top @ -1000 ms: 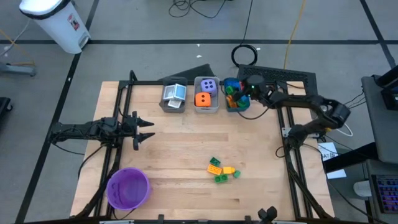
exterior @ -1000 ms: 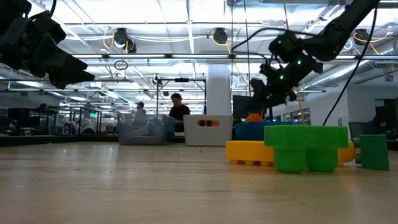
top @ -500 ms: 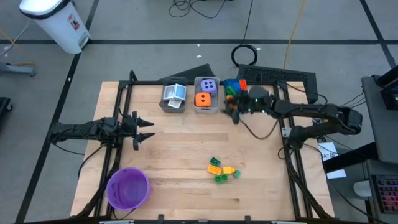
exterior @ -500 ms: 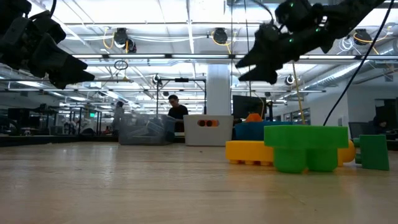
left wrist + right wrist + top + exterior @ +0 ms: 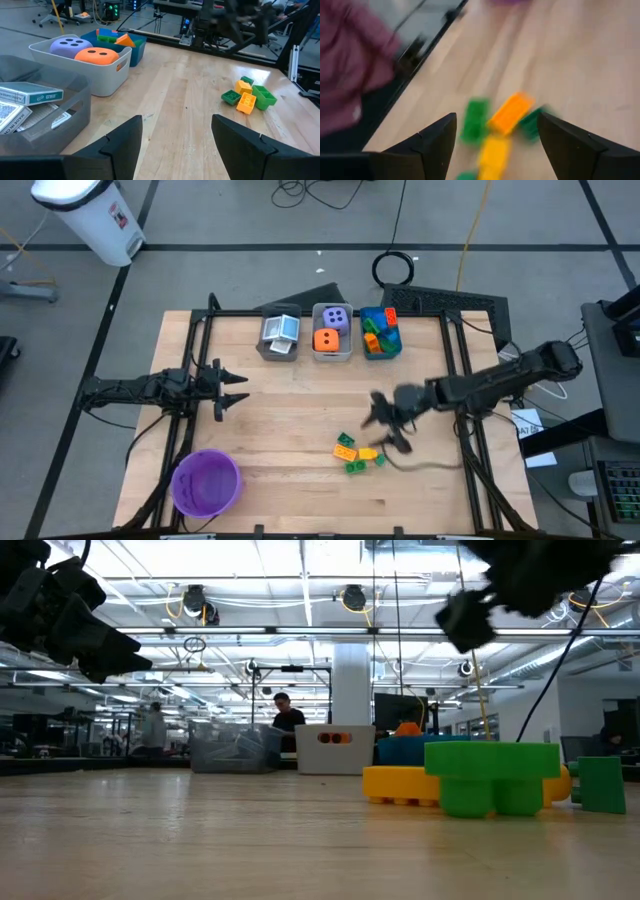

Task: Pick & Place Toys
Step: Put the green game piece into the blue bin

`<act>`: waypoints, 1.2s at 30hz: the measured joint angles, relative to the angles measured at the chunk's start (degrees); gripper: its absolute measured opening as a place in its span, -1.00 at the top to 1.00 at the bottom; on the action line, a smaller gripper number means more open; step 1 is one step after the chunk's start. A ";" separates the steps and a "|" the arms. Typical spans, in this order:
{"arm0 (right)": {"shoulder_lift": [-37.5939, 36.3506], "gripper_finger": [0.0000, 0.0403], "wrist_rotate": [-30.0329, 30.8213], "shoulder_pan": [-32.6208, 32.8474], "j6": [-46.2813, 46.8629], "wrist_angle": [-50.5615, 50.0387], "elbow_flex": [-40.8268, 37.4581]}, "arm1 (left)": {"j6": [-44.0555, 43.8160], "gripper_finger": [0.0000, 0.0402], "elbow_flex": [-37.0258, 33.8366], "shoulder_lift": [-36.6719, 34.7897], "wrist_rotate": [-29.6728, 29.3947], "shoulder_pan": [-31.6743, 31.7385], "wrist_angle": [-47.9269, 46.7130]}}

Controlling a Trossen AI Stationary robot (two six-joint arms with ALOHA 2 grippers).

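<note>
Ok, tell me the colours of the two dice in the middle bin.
Purple die and orange die, clearest in the left wrist view.

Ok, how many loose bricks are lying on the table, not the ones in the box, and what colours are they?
Green bricks: 3
Yellow brick: 1
Orange brick: 1
Total: 5 loose bricks
</note>
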 joint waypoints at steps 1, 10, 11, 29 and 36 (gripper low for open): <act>0.32 -0.33 1.01 2.23 -0.06 -1.48 0.00 | 0.00 -0.22 0.00 0.00 0.00 0.00 0.00; 0.71 -0.31 16.35 15.66 0.50 -0.26 -6.26 | 0.00 -0.23 0.00 0.00 0.02 -0.02 0.00; 0.71 -0.31 16.41 16.27 0.73 1.34 -7.26 | -0.02 -0.22 0.00 0.00 0.00 0.00 0.00; 5.12 -0.24 20.60 18.58 0.87 17.64 -15.09 | 0.00 -0.22 0.00 0.00 0.02 0.00 0.00; 10.96 -0.21 18.14 18.58 -0.46 3.70 -6.50 | 0.00 -0.22 0.00 0.00 0.02 0.00 0.00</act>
